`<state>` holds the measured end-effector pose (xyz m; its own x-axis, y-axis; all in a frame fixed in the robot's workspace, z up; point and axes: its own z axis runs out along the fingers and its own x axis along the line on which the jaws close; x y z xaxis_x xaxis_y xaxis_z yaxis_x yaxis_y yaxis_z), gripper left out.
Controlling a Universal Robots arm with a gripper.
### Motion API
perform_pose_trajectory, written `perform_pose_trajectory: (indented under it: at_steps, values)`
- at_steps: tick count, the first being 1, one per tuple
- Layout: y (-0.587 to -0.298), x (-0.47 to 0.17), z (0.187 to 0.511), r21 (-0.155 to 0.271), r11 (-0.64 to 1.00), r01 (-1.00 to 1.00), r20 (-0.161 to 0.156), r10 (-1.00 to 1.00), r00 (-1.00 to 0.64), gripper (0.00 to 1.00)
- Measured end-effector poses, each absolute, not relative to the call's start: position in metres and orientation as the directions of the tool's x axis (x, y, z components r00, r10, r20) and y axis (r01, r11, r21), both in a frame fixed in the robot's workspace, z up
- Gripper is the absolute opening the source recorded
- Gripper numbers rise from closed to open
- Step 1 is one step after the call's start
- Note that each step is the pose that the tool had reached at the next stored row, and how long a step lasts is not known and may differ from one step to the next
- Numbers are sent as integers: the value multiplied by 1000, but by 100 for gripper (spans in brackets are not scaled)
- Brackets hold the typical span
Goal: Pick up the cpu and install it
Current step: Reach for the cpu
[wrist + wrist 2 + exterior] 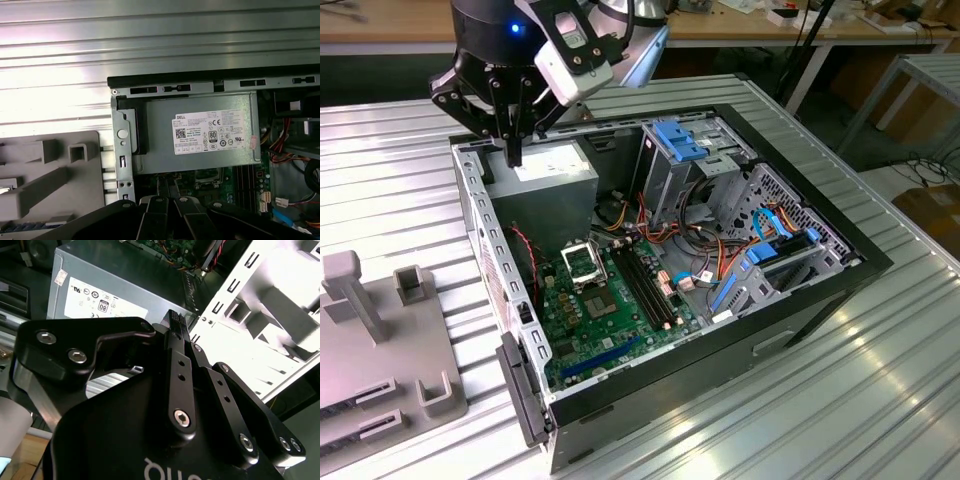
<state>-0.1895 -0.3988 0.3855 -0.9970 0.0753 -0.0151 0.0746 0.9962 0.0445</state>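
Gripper: seen at the upper left of the exterior view [512, 152], hung above the far left corner of the open computer case [720, 372]; the black linkage is also shown in both wrist views [176, 320] [167, 186].
Fingers: seen brought together, with no gap made out between the ribbed pads [172, 319].
Cpu: it is not pinched between the closed pads.
Below the gripper: the grey power supply [545, 175], with its labelled face seen in both wrist views [115, 290] [200, 132]; it is not touched.
Socket: a silver-framed black square [582, 262] is seen on the green motherboard [610, 320], near the centre of the exterior view and well apart from the fingertips.
Memory slots: long dark slots [645, 285] are laid just beside the socket, toward the exterior view's right.
Grey fixture: placed at the lower left of the exterior view [380, 350], beside the case on the ribbed metal table [840, 400].
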Motion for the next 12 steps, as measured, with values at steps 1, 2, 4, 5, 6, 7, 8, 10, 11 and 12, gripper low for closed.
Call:
perform_pose_trajectory:
  at_steps: [1, 2, 4, 5, 6, 7, 8, 10, 11, 12]
  values:
    - [-399, -190, 386, 45, 996, 75, -15, 75, -997, 11]
    - [-399, -191, 386, 44, 996, 75, -15, 75, -997, 11]
    - [-399, -192, 386, 44, 996, 75, -15, 75, -997, 11]
    - [-399, -192, 386, 44, 996, 75, -15, 75, -997, 11]
    - [-399, -193, 386, 44, 996, 75, -15, 75, -997, 11]
    - [-399, -193, 386, 44, 996, 75, -15, 75, -997, 11]
    - [-399, -193, 386, 44, 996, 75, -15, 75, -997, 11]
    - [-399, -194, 386, 44, 996, 75, -15, 75, -997, 11]
    - [-399, -195, 386, 44, 996, 75, -15, 75, -997, 11]
    - [-399, -195, 386, 44, 996, 75, -15, 75, -997, 11]
